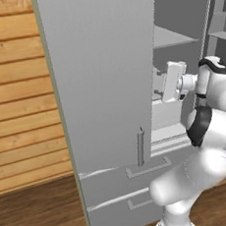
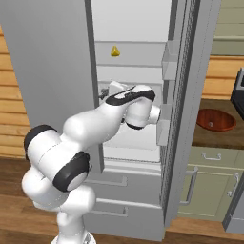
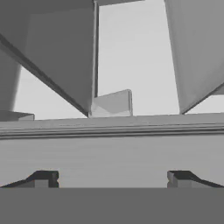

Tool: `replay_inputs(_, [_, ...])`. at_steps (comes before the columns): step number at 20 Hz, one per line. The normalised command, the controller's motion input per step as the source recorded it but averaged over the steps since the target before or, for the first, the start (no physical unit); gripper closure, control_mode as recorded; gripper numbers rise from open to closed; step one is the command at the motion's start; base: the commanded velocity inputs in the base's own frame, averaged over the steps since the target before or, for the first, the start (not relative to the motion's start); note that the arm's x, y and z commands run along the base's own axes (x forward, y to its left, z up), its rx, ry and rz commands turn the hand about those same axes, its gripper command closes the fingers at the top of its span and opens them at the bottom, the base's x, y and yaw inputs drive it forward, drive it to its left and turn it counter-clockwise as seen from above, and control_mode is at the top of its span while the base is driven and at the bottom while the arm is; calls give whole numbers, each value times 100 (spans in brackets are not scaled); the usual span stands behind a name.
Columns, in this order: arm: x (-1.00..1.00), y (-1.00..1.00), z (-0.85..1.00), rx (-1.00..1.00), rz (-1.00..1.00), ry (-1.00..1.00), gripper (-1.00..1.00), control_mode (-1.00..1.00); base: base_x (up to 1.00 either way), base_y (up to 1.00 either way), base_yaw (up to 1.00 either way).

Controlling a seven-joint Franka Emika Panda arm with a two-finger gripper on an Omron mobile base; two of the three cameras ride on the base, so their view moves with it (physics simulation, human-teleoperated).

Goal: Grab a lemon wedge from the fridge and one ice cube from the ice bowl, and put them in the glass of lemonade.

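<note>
Arm elbow fills the foreground; end effector (image 3: 111,178) reaches inside the fridge (image 1: 107,86), fingers spread wide, nothing between them. Lemon wedge (image 2: 115,51): tiny yellow crescent on an upper fridge shelf (image 2: 128,61), well above the wrist. Only the right fridge door stands open; left door (image 1: 101,76) with its bar handle (image 1: 140,146) hides most of the interior in the left base view, right door (image 2: 188,95) carries bins. Sink basin (image 2: 216,119), glossy reddish-brown, sits in the counter (image 2: 209,136) right of the fridge. Two lower drawers (image 1: 128,192) closed.
</note>
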Motion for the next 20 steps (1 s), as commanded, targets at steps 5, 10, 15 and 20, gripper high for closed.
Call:
replay_inputs(5, [55,29,5,0,0,7,-100,-100,0,0,0])
replay_inputs(10, [12,6,0,0,0,9,-100,-100,0,0,0])
replay_inputs(15, [7,0,0,0,0,4,-100,-100,0,0,0])
replay_inputs(20, [77,0,-3,0,0,0,-100,-100,0,0,0])
